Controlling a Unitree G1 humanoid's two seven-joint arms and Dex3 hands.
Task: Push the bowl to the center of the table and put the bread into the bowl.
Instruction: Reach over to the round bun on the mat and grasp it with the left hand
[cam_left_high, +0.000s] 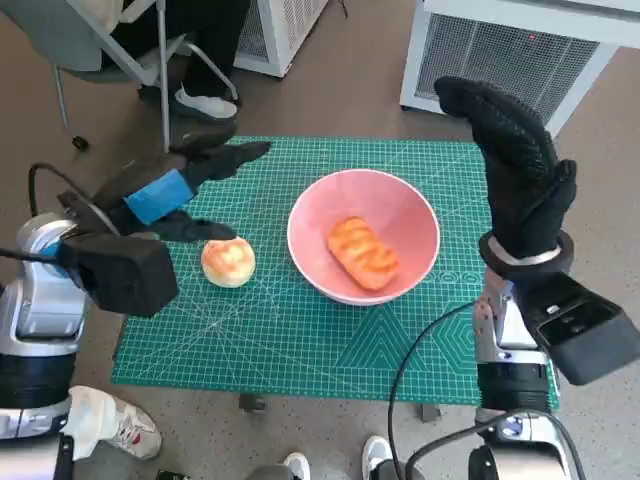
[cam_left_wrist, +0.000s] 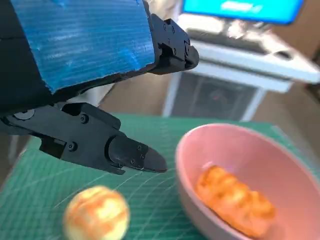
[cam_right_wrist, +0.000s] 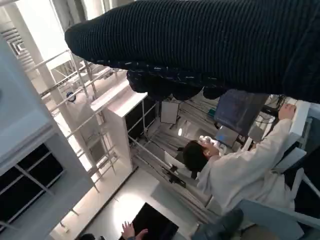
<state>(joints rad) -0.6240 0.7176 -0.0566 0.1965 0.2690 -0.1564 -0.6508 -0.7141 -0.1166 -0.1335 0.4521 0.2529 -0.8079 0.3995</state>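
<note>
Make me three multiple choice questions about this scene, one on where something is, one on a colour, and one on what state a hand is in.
1. Where is the long bread?
A. inside the bowl
B. on the mat beside the bowl
C. in the left hand

2. What colour is the bowl?
A. blue
B. pink
C. white

3. What is the left hand doing?
A. gripping the round bread
B. pressing on the bowl's rim
C. holding nothing, fingers apart

Answers:
1. A, the long bread lies on the bowl's inner floor in the head view.
2. B, its wall and rim are pink in both the head and left wrist views.
3. C, its fingers are spread above the round bread, with clear mat between them.
</note>
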